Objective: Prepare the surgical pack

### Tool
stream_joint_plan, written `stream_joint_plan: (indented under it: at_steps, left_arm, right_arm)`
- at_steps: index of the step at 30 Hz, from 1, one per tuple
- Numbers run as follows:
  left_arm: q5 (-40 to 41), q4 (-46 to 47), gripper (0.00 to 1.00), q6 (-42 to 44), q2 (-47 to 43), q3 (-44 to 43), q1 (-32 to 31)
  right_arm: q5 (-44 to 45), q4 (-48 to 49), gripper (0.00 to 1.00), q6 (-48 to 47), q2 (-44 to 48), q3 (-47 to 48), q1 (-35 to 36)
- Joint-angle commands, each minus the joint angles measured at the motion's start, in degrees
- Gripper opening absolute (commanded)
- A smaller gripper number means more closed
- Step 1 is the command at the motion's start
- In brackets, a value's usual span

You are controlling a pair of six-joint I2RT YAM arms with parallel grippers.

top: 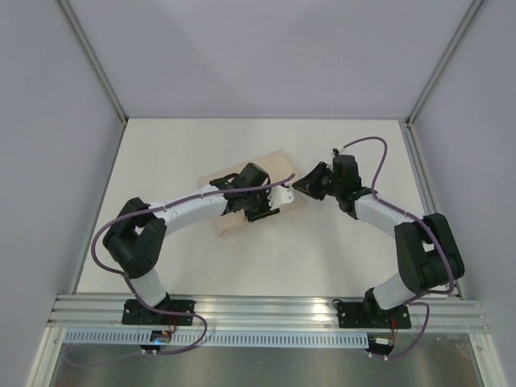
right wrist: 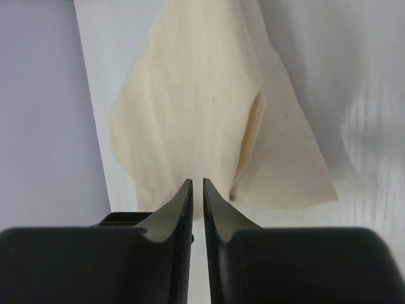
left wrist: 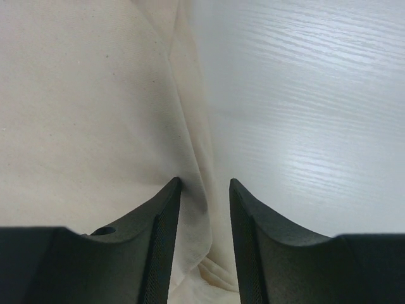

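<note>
We see the beige cloth (top: 266,164) of the surgical pack lying folded at the middle of the white table (top: 201,266), with both arms bent in over it. The left gripper (left wrist: 202,187) sits low with its jaws apart, straddling a raised fold along the cloth's edge where it meets the bare tabletop. We judge it is placed there to pin or pinch that fold. The right gripper (right wrist: 197,183) hovers above the cloth at its right-hand corner, its jaws drawn almost together with only a slit between them. The fabric lies below the tips, so we take it to be holding nothing yet. No tray, scissors, tweezers or gauze shows in any view; if they are inside the bundle, we cannot tell.
</note>
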State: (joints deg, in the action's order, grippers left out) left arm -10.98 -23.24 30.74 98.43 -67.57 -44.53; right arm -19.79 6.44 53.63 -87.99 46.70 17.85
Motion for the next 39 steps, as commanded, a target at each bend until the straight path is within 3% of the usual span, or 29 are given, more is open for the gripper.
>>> stream_joint_plan:
  at_steps: [1,6,10,19,23,27,33,39]
  left_arm:
    - [-6.59,-4.0,0.45,-2.18,-1.23,-0.37,-0.91]
    - [-7.21,-4.71,0.44,-2.88,0.53,-0.02,-0.91]
    - [-6.51,-4.18,0.43,-3.14,0.53,0.25,-0.91]
    - [-10.37,-10.94,0.44,-4.02,-5.16,-2.74,-0.91]
    - [-10.64,-9.46,0.44,-7.35,-8.17,-4.41,0.23]
    - [-10.56,-8.13,0.35,-12.11,-6.42,-6.25,4.89]
    - [1.39,-7.6,0.25,-9.39,1.32,-6.79,5.16]
    - [-3.69,-4.8,0.26,-8.42,0.0,0.85,4.9]
  right_arm:
    - [-3.58,5.95,0.11,-0.98,-2.26,2.95,1.31]
    - [-6.4,9.81,0.01,0.86,-6.4,2.61,4.39]
    - [-6.75,15.43,0.01,4.2,-9.91,-1.25,5.36]
    - [-1.48,12.37,0.01,2.45,-11.06,-6.18,5.27]
    - [-0.95,12.28,0.01,2.54,-11.24,-5.74,5.36]
    - [-0.34,11.49,0.01,2.27,-10.54,-6.0,5.27]
    - [-0.77,11.67,0.0,2.8,-11.42,-6.0,5.27]
    - [-0.95,11.14,0.01,2.54,-10.37,-6.18,5.36]
